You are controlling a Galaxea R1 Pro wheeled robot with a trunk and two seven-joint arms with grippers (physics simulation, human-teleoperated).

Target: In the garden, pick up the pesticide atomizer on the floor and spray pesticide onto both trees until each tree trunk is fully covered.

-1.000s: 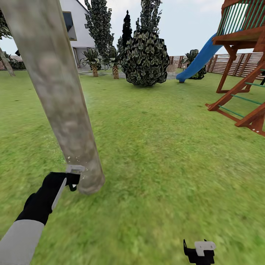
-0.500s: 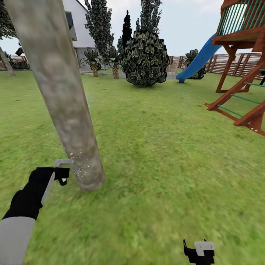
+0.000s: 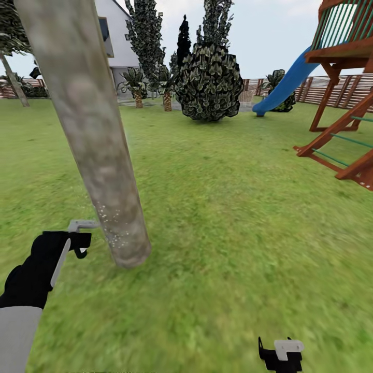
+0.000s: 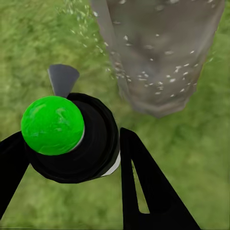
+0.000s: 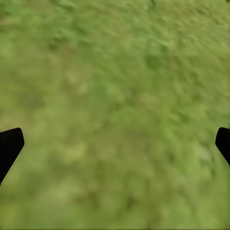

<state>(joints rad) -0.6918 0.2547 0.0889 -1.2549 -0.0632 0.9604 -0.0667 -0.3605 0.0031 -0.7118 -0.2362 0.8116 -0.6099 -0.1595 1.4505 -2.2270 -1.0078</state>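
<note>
Atomizer [image 4: 67, 139] beside white-specked grey-brown trunk [image 3: 98, 155] base.

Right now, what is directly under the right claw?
Bare lawn lies beneath the open right claw, whose two dark fingertips sit at the frame's edges. Nothing is held, and nothing rests on that grass.

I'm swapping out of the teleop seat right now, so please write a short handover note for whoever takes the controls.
Left gripper: shut on the pesticide atomizer, held low beside the base of the tree trunk, nozzle toward the bark.
Right gripper: open, holding nothing, over bare lawn.
Done: atomizer is picked up; white pesticide specks dot the lower part of this trunk.
Left: the trunk higher up shows no specks in the head view, so coverage looks partial; keep spraying upward and around it. Which tree is the second one cannot be told from here; it remains to be sprayed.
</note>
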